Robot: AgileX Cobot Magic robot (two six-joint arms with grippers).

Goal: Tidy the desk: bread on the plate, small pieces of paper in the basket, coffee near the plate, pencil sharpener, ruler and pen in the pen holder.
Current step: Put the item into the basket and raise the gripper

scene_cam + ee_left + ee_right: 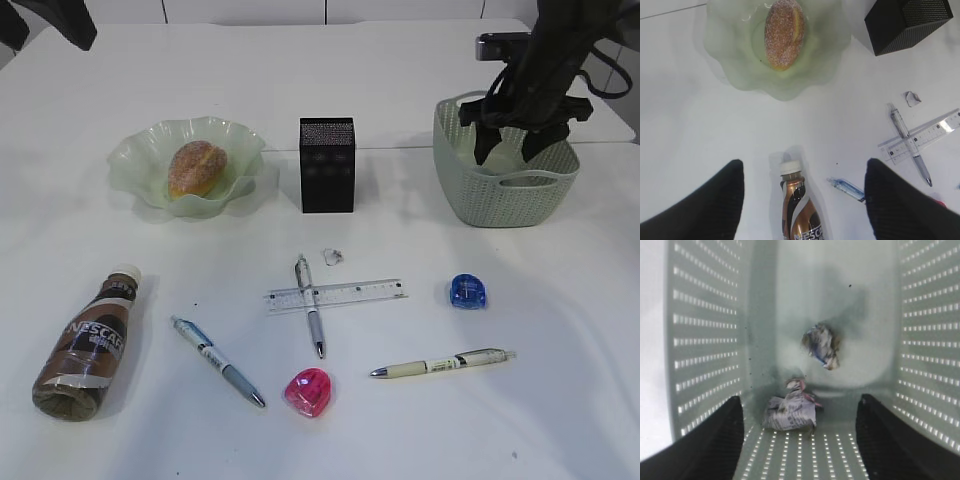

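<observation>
Tidying scene, read left to right. On the left of the counter (300, 60), the coffee (90, 345) is lying on its side, well apart from the plate (135, 160), which is already holding the bread (195, 167). The left gripper (800, 200) is hovering above the bottle with its fingers (705, 205) standing wide apart and holding nothing. The bottle looks rigid, smooth and fairly heavy; a grasp across its labelled body should be surest.

At centre, the pen holder (327, 165) is standing upright. In front of it, one small piece of paper (333, 257) is lying loose; it should be light and crushable, so a pinch from above would suit. A pen (310, 318) is resting across the ruler (336, 295), which is thin, flat and probably hard to lift off the surface. Two more pens (218, 361) (442, 364) and two pencil sharpeners, pink (308, 391) and blue (468, 291), are lying near.

On the right, the right gripper (800, 440) is hanging inside the basket (505, 190), fingers spread and empty; two paper wads (821, 345) (790, 412) are sitting below it, one possibly in mid-fall.
</observation>
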